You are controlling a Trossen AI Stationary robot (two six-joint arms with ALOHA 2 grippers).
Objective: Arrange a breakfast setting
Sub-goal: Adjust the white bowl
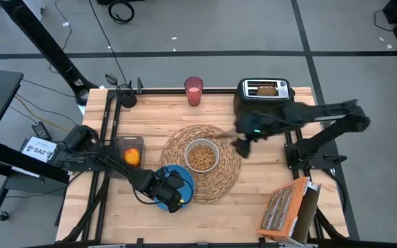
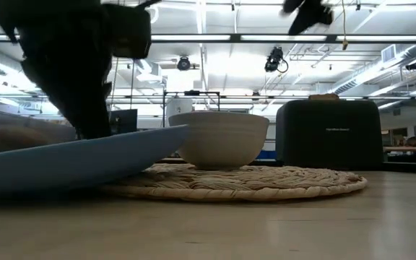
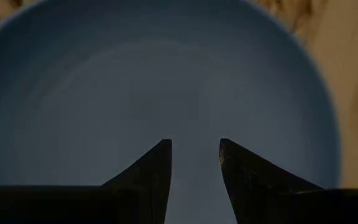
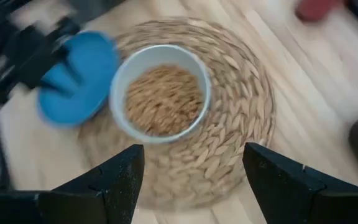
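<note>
A round straw placemat (image 1: 227, 176) lies mid-table with a white bowl (image 1: 202, 156) of cereal on it. A blue plate (image 1: 183, 180) sits at the mat's near-left side. In the low view the plate (image 2: 71, 162) is tilted, one rim up on the mat (image 2: 251, 184). My left gripper (image 3: 194, 146) is narrowly open over the plate's middle, nothing between its fingers. My right gripper (image 1: 242, 146) hangs open, high above the mat's right edge. A red apple (image 1: 133, 157) rests at the left and a pink cup (image 1: 194, 91) at the far edge. Toast (image 1: 266, 88) stands in the toaster's slot. My left gripper points steeply down at the plate's inner floor (image 3: 194, 93). I cannot tell whether its fingertips (image 3: 163, 149) touch the plate.
A black toaster (image 1: 264, 96) stands at the far right, close behind my right arm. An orange cereal box (image 1: 284, 210) lies at the near right corner. Bare wood shows along the near edge between plate and box.
</note>
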